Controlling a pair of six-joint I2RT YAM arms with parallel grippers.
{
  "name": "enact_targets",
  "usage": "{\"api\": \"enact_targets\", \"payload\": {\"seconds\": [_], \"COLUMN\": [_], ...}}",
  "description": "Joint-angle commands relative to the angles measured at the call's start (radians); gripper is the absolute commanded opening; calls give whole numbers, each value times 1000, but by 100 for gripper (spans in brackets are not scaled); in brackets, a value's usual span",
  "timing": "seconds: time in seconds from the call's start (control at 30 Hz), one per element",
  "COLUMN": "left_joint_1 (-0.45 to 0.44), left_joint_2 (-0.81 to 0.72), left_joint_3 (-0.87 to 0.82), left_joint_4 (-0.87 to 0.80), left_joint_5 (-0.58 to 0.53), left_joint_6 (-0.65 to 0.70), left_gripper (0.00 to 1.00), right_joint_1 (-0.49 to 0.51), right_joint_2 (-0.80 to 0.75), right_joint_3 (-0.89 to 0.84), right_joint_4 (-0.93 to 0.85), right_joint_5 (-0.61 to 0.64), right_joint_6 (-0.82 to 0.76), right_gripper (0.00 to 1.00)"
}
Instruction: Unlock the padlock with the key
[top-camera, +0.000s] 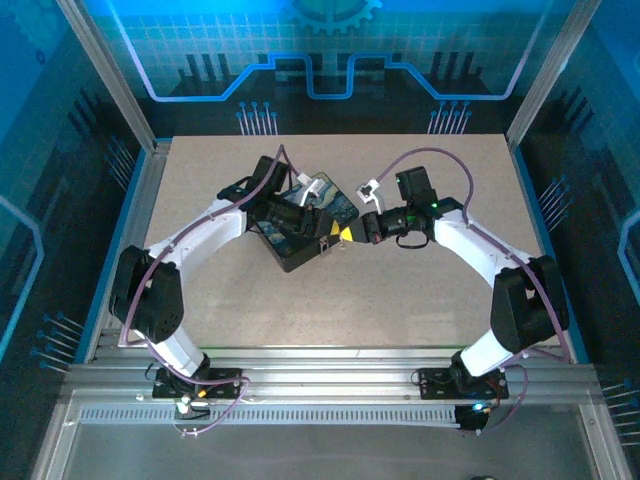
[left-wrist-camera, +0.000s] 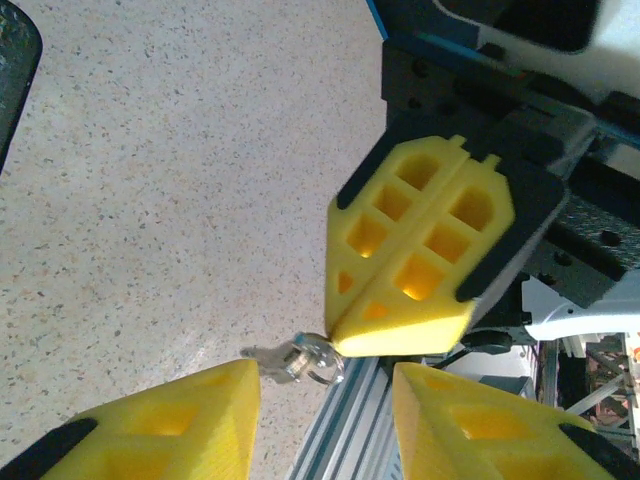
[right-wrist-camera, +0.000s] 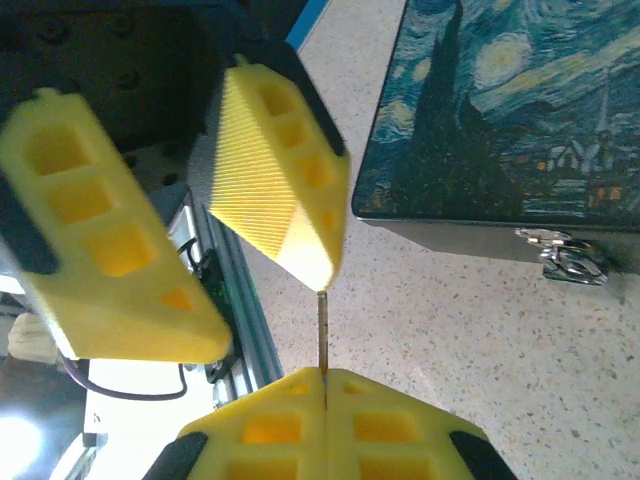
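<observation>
We see a dark rectangular box (top-camera: 298, 252) lying at an angle near the middle of the speckled beige worktop (top-camera: 420, 290). Its lid (right-wrist-camera: 520, 110) carries a swirling night-sky painting in blues and yellows, with a dark cypress shape at one side. Aluminium rails (top-camera: 330, 385) run along the worktop's near edge, and aluminium posts (top-camera: 107, 65) rise at the far corners. Blue-lit panels (top-camera: 320, 60) with circuit-like lines close the back and both sides.
</observation>
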Motion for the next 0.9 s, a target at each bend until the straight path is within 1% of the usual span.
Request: {"api": "enact_targets", "payload": {"seconds": [0.0, 0.23, 0.4, 0.6, 0.7, 0.87], "left_joint_1": [1, 2, 1, 2, 2, 3], "left_joint_2": [21, 29, 25, 22, 22, 20], "left_joint_3": [42, 44, 31, 15, 11, 5], "left_joint_4": [-32, -3, 6, 4, 9, 14], "left_joint_5": [36, 67, 80, 83, 90, 92], "left_joint_6": [38, 19, 22, 30, 30, 30], "left_gripper": [39, 34, 26, 25, 20, 19], "right_joint_1": [17, 26, 24, 19, 17, 9], "right_joint_2": [20, 36, 42, 47, 51, 53], "right_joint_3": [37, 45, 45, 48, 48, 46], "right_joint_4": [-50, -53, -33, -20, -17, -10], "right_joint_5": [-56, -83, -97, -108, -111, -112], "right_joint_6": [-53, -64, -53, -45, -41, -34], "right_gripper": [0, 0, 0, 0, 0, 0]}}
